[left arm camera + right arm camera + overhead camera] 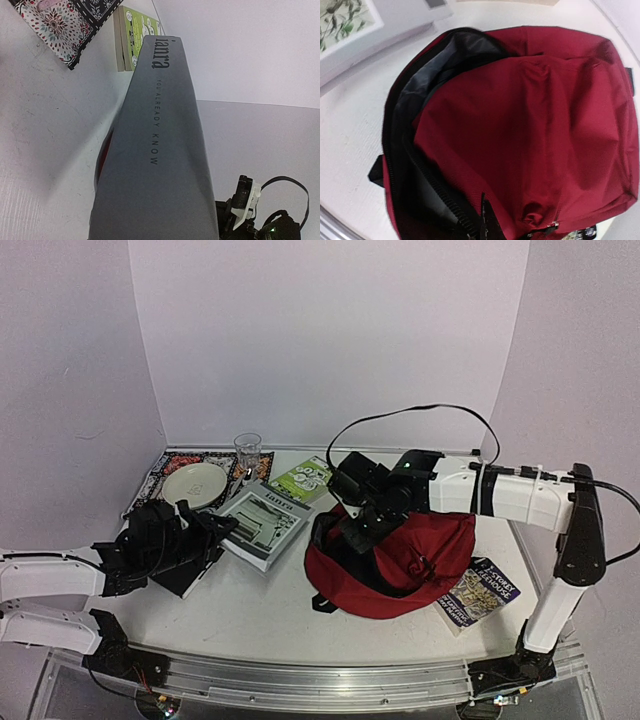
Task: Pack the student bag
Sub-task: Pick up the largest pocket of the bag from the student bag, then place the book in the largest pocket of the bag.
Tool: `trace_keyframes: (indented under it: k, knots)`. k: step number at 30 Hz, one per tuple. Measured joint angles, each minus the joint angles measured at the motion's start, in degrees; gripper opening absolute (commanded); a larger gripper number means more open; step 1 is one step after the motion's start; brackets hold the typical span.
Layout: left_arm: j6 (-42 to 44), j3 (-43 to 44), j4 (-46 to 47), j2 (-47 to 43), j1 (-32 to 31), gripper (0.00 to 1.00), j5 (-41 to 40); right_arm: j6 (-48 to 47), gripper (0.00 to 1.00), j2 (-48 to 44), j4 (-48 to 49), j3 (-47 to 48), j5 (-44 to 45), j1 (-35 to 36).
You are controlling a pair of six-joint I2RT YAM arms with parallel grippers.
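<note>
The student bag (420, 555), dark red with black zips, lies right of centre with its main opening facing left. In the right wrist view the bag (535, 125) fills the frame, grey lining showing inside the unzipped mouth. My right gripper (362, 525) (484, 220) is at that mouth, shut on the red flap edge beside the zip. A grey-and-white book (262, 523) lies left of the bag. My left gripper (210, 532) is shut on its near-left edge. Its grey spine (160, 150) fills the left wrist view and hides the fingers.
A floral mat (150, 480) at the back left carries a pale plate (195, 483); a glass (247, 450) stands to the right of the plate. A green book (301, 478) (135, 40) lies behind the grey one. A colourful booklet (480, 592) lies to the right of the bag.
</note>
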Motion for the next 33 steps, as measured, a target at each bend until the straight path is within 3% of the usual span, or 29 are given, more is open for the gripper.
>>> trace_keyframes:
  k: [11, 17, 25, 33]
  knots:
    - [3.3, 0.6, -0.2, -0.9, 1.2, 0.32, 9.6, 7.1, 0.00, -10.0, -1.0, 0.3, 13.2, -0.1]
    - [6.5, 5.1, -0.8, 2.0, 1.3, 0.32, 17.1, 8.6, 0.00, -16.3, 1.7, -0.1, 16.8, -0.1]
    - [9.4, 12.9, -1.0, 11.2, 1.5, 0.32, 27.7, 9.5, 0.00, -16.8, 3.6, -1.1, 17.8, -0.1]
    - [11.0, 16.2, -2.1, 11.7, 1.7, 0.34, 31.7, 11.2, 0.00, -16.8, 4.4, -1.2, 19.1, -0.1]
